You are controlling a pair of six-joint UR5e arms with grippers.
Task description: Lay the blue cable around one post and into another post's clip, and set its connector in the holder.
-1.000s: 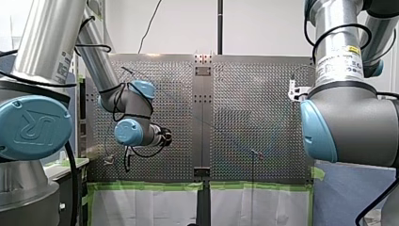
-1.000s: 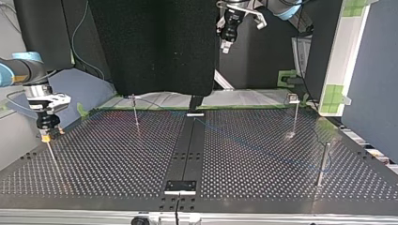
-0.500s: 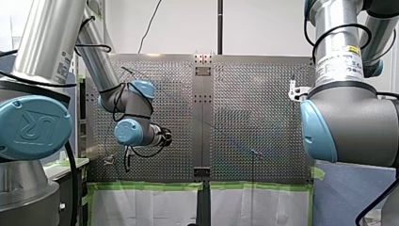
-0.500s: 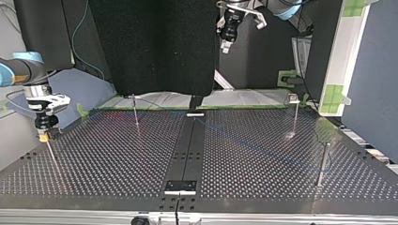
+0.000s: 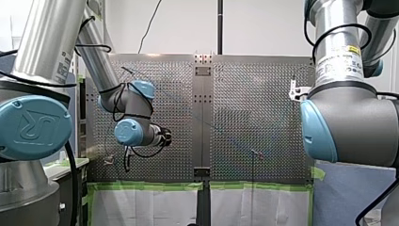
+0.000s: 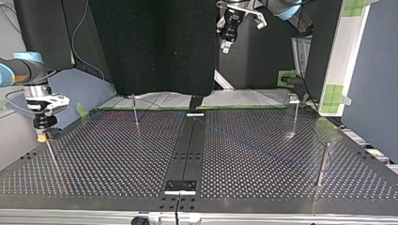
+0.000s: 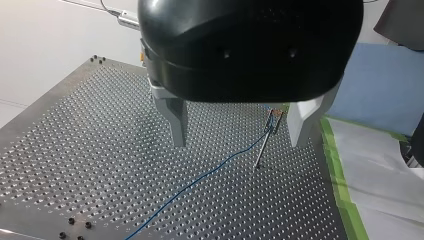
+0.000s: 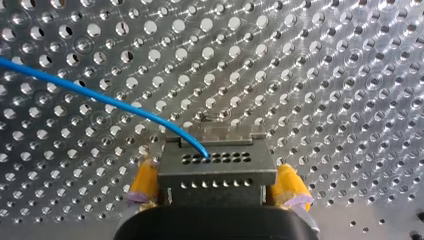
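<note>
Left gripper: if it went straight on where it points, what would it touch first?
Probably the table, close to the cable and a post; the left gripper hangs open above them, depth unclear.

1. Perforated metal table (image 6: 108, 154), with a dark centre strip (image 6: 187, 150) running its depth. In the top view the strip carries a near plate (image 6: 180, 186) at its near end and a far plate (image 6: 195, 114) at its far end.
2. Left of the strip in the top view: a far thin post (image 6: 135, 115) level with the far end, and an outer thin post (image 6: 52, 157) well away, by the table's side edge.
3. Right of the strip: a clip-topped post (image 6: 295, 117) and, nearer the camera, a thicker post (image 6: 322, 161).
4. The blue cable (image 7: 210, 170) lies on the surface and crosses the strip near its far end. One end enters a black connector (image 8: 217, 167).
5. Green tape (image 6: 155, 108) borders the table edge beyond the strip's far end.
</note>
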